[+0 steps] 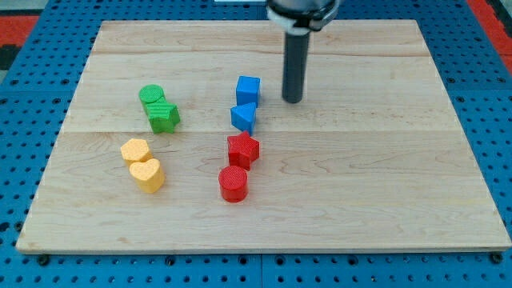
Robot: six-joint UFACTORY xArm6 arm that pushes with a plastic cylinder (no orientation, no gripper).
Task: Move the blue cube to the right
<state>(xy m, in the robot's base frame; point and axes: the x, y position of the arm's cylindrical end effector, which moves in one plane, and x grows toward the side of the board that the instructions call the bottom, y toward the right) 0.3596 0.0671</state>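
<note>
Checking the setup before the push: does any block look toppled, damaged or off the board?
Nothing stands out. The blue cube, blue triangular block, and the green, yellow and red pairs all sit flat on the wooden board. My tip stands right of the cube.

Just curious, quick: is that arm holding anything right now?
No hand, only a rod: my tip holds nothing and rests on the board right of the blue cube, apart.
</note>
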